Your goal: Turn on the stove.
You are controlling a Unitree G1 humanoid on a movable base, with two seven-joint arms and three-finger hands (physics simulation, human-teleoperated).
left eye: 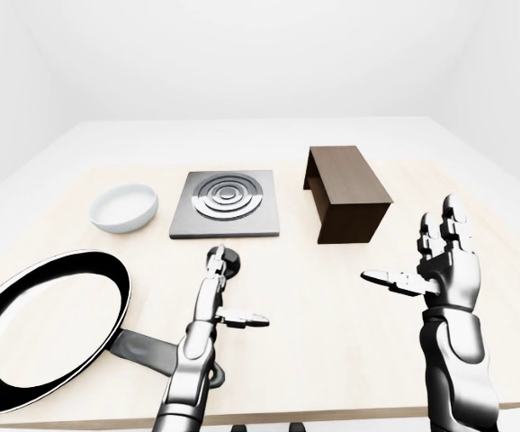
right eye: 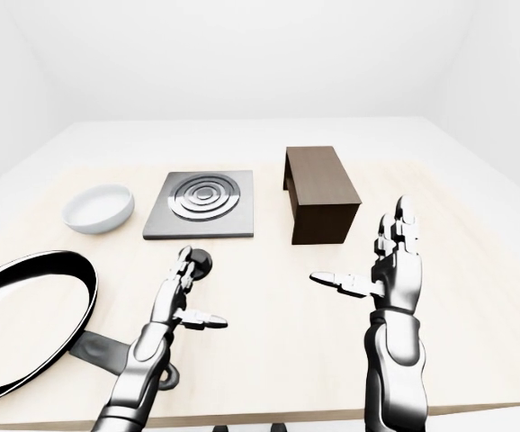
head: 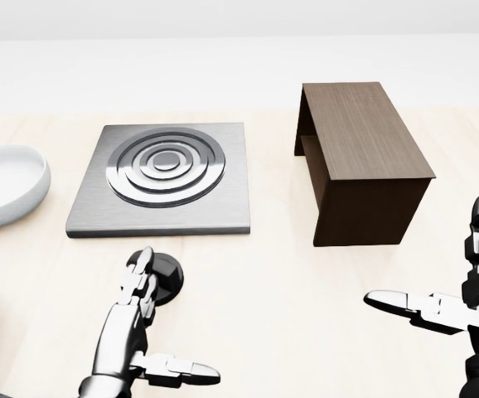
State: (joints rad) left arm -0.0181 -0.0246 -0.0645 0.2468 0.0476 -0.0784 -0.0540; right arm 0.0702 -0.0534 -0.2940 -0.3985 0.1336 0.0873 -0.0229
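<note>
The stove (head: 166, 178) is a flat grey square plate with concentric burner rings, at the upper left of the head view. Its round black knob (head: 166, 278) sits on the table just below the plate. My left hand (head: 152, 319) is open, its fingertips (head: 140, 267) resting at the knob's left edge, thumb pointing right. My right hand (head: 455, 274) is open and empty, raised upright at the right edge, thumb pointing left.
A dark brown wooden box stand (head: 364, 162) is right of the stove. A white bowl (left eye: 125, 207) lies left of it. A large black frying pan (left eye: 49, 324) lies at the lower left, its handle passing under my left forearm. The table's near edge (left eye: 332, 416) runs along the bottom.
</note>
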